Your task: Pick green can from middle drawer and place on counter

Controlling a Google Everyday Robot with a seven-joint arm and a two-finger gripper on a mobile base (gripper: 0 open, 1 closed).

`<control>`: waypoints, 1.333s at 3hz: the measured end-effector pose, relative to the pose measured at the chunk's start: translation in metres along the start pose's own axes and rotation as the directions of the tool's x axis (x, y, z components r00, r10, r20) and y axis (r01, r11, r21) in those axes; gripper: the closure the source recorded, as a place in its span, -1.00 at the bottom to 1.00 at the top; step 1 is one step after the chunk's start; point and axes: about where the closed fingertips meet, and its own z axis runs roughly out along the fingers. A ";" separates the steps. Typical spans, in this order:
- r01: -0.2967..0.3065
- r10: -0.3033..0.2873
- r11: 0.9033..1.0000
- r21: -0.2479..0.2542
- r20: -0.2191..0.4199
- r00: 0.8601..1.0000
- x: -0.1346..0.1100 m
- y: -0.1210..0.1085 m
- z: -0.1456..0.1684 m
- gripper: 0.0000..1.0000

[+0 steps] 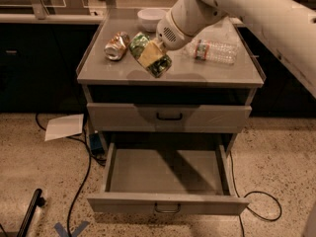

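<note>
**Green can in my grip above the counter**

The counter (217, 75) tops the cabinet, and below it the middle drawer (168, 202) stands pulled out. My gripper (151, 57) hangs over the counter's front, jaws clamped on the green can (161, 67), which is tilted. A plastic bottle (212, 51) lies nearby, a white bowl (149, 19) sits behind, and a dented can (116, 46) lies just beside.

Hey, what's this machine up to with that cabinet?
The robot's gripper is clamped on the green can, holding it tilted over the counter, apparently not yet set down. Below, the middle drawer stands pulled open with a bare floor. A dented copper can, a clear plastic bottle and a white bowl sit on the counter nearby.
</note>
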 end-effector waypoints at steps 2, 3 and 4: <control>-0.040 0.041 0.999 -0.029 0.051 0.998 -0.026 -0.021 0.019 1.00; -0.076 0.080 0.996 -0.053 0.065 0.995 -0.036 -0.030 0.032 1.00; -0.145 0.149 0.988 -0.060 0.068 0.986 -0.035 -0.045 0.044 1.00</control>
